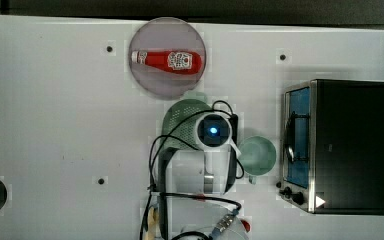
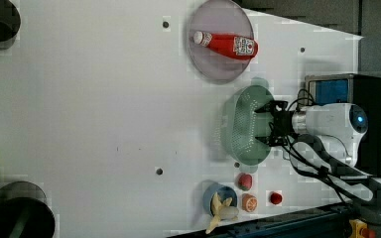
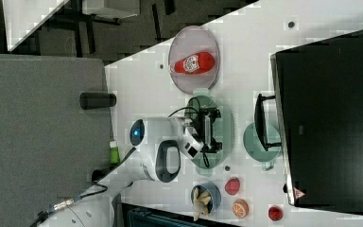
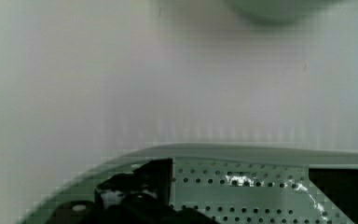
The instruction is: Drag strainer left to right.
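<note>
White tabletop [image 1: 55, 125], dark floor [image 3: 123, 23] and grey panel [image 3: 38, 132] alongside

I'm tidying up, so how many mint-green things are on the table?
2. The strainer sits below the plate in the left view. The mug stands between the strainer and the oven in the top view.

Mug [image 1: 257, 155] and oven [image 1: 335, 146] beside strainer [image 1: 180, 125]

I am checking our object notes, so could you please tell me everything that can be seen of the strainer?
The strainer is a pale mint-green oval colander, plastic by its look, with a wide rim and an inside dotted with small holes. It sits upright on the white table, beside the plate holding the ketchup bottle. The open gripper reaches into its bowl; whether the fingers touch it cannot be told.
</note>
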